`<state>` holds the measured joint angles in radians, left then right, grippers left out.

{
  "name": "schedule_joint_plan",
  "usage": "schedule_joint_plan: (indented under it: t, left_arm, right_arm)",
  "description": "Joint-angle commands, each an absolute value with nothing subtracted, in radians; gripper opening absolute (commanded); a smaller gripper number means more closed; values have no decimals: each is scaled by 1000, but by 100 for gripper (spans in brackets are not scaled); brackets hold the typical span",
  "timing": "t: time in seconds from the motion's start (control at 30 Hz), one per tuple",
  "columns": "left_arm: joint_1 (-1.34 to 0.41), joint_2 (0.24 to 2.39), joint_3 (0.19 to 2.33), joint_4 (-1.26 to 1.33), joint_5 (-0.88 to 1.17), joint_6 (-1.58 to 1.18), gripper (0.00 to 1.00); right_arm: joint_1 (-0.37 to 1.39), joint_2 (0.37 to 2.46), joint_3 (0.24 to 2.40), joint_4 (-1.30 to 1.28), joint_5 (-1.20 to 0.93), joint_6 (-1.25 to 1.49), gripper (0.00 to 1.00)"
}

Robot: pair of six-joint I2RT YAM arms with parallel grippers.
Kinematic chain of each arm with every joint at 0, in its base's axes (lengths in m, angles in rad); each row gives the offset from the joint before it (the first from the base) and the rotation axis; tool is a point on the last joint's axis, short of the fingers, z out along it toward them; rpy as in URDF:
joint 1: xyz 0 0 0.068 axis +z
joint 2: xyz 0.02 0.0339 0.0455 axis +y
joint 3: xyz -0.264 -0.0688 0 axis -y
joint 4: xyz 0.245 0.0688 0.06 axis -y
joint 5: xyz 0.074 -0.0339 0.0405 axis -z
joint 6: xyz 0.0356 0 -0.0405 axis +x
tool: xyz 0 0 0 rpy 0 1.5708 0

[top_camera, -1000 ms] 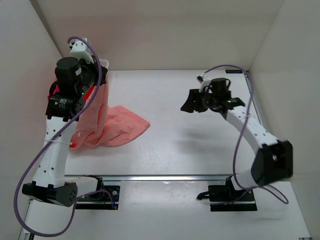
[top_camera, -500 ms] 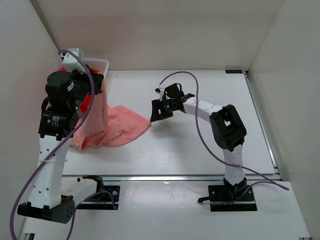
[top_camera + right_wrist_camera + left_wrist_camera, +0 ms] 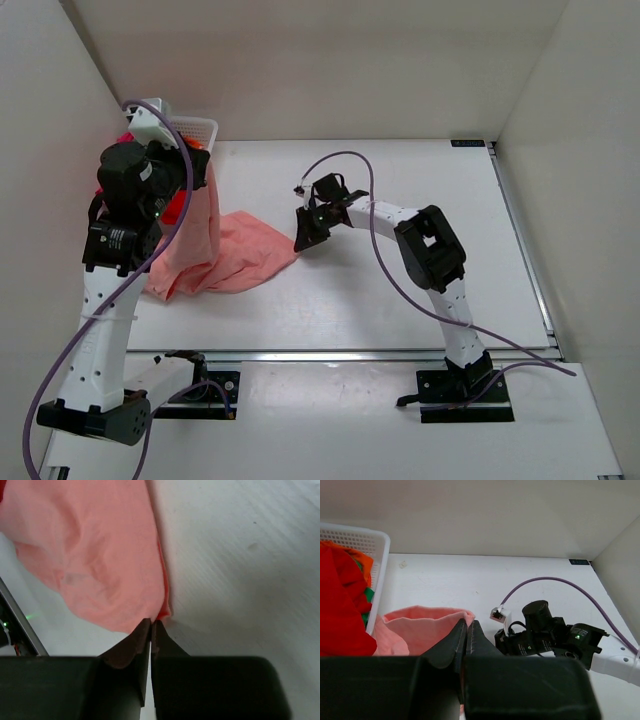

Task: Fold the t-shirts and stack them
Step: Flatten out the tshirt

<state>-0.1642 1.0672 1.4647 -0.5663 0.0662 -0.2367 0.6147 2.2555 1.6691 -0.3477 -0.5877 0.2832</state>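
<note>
Shirt check: salmon-pink shirt [image 3: 235, 258] is hanging from my left tool [image 3: 466, 626], which is pinching its upper edge with the jaws pressed tight. The lower half is lying bunched on the worktop [image 3: 400, 290]. My right tool [image 3: 150, 623] is sitting low at the shirt's right-hand corner, jaws pressed together right at the hem (I'm not able to tell whether any cloth is caught between them). White basket [image 3: 376, 547] is standing at the back left, just beside the hanging cloth, and it is holding a red shirt [image 3: 340, 605] and an orange/green shirt [image 3: 362, 562].
</note>
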Motion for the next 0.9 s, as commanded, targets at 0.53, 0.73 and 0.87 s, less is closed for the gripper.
schedule_joint_plan:
  t: [0.53,0.73,0.87]
  left_arm:
    - [-133,1095,1712,-538,-242,-138,0]
    - [-133,1078,1709,-520,-281,-158,0]
    - [-133,1071,1715,-532,-330,-103,0]
  right_arm:
    - [-78,1347,1442,-480,-600,198,0]
    - [-294,1243,1522,-558,-676,170,0]
    - [-412,1206,1548,-586,-690,144,0]
